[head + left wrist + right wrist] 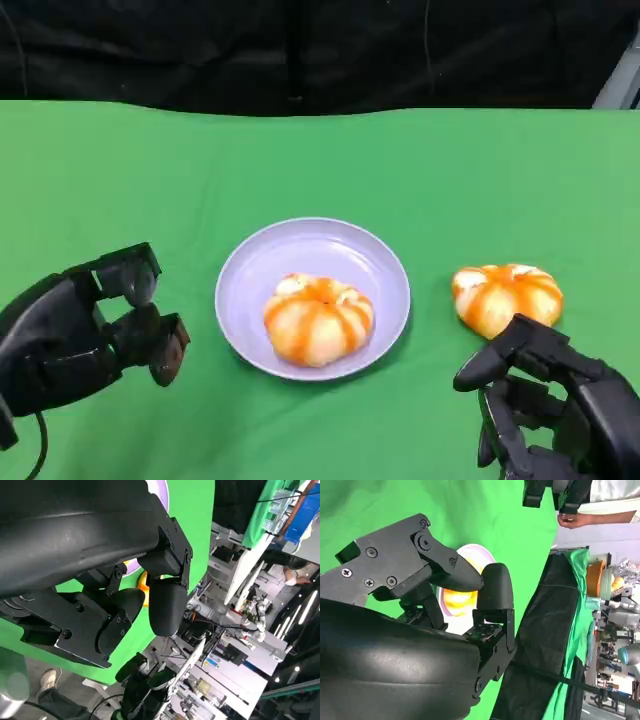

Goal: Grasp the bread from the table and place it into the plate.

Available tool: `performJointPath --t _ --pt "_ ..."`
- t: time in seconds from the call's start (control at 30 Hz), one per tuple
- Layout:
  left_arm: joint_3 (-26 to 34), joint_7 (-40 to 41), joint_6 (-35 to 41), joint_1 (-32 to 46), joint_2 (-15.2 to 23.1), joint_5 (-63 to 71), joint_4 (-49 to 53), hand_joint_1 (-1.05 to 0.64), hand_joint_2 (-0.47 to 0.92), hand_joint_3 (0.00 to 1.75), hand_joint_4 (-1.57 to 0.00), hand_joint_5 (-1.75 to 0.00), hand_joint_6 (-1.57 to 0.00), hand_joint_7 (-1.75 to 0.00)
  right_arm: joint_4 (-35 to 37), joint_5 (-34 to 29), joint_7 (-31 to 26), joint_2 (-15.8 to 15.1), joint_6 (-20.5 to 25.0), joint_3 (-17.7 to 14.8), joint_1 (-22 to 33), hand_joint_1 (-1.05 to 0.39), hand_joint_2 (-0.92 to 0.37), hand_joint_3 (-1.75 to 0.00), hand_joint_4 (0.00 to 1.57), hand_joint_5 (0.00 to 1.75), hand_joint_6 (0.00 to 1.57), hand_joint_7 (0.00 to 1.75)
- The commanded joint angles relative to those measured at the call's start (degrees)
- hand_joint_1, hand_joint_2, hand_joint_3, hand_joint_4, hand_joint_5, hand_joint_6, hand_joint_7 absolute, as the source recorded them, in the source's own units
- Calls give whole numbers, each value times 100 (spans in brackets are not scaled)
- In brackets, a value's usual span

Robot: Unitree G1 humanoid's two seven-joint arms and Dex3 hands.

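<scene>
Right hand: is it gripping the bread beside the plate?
No. The right hand hovers empty near the bread on the green table.

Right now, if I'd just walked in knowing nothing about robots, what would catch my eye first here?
Most likely the two glossy orange-striped buns on the bright green table: one bread in the plate, sitting in the lavender plate at the centre, and one bread on the table to its right. Next, the black robot hands at the near edge: the left hand closed and empty beside the plate, the right hand open just in front of the loose bun.
</scene>
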Motion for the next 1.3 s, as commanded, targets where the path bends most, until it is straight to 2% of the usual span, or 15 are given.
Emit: performJointPath --t 0.03,0.13,0.2,0.27,0.5,0.57,0.6,0.7,1.3 --pt "12 54 -77 41 53 45 -48 -7 57 132 -84 -175 -71 -175 -10 -8 -20 -38 -43 -19 15 -8 -67 -104 74 175 64 158" --pt "12 54 -77 42 53 45 -48 -7 57 132 -84 -175 -71 -175 -10 -8 -20 -38 -43 -19 15 -8 -67 -104 74 175 64 158" --pt "-60 486 -1101 737 -449 583 -673 -4 56 136 -86 -175 -72 -175 55 2 -17 -32 -79 -31 -19 -8 -67 -104 74 175 64 158" --pt "-120 704 -1636 1073 -689 847 -957 -2 54 140 -88 -175 -74 -175 87 7 -16 -30 -98 -36 -34 -8 -67 -104 74 175 64 158" --pt "-205 755 -1952 1160 -730 955 -955 -1 53 142 -89 -175 -74 -175 68 0 -30 -25 -77 -28 -24 -8 -67 -104 74 175 64 157" --pt "-246 809 -2339 1323 -834 1103 -1144 -4 47 148 -90 -175 -75 -175 55 10 -15 -36 -93 -29 -5 -8 -67 -104 73 175 64 157" --pt "-331 789 -2827 1475 -933 1331 -1208 -5 45 150 -90 -175 -75 -175 43 6 -16 -35 -92 -21 7 -8 -67 -104 73 175 64 157" --pt "-488 756 -3600 1675 -1058 1660 -1200 -6 44 149 -94 -175 -78 -175 29 -3 -22 -31 -85 -8 21 -8 -67 -104 73 175 64 157" --pt "-638 1017 -3924 1642 -1067 1781 -1074 -7 48 141 -92 -175 -75 -175 31 12 -15 -37 -67 -2 7 -7 -67 -105 74 175 65 156"
